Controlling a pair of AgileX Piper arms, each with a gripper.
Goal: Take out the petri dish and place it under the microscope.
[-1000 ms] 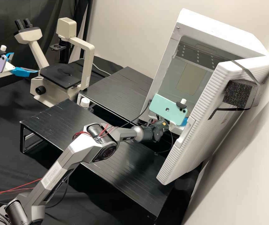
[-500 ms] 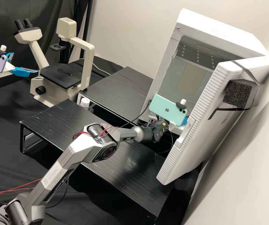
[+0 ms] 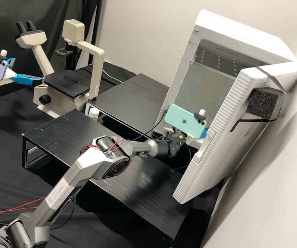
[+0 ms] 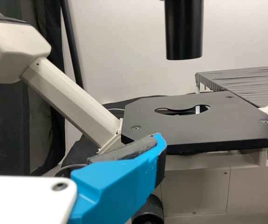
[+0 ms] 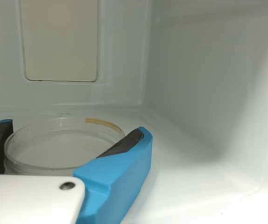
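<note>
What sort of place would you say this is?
Probably a laboratory: there is a microscope, a clear petri dish inside a white cabinet, and a robot arm.

We look through the high view from a fixed spot off the arms, facing forward and down at a middling slant, far enough back to take in the bench [image 3: 3,137], the microscope [image 3: 95,69] and the open white cabinet [image 3: 207,26]. The left wrist view faces the microscope's black plate [image 4: 171,130] from close by, nearly level with it; it shares the microscope and the slatted stand [image 4: 246,84] with the high view. The right wrist view, probably set at the cabinet's mouth, looks inward, sharing the pale panel [image 5: 59,42] with the high view.
</note>
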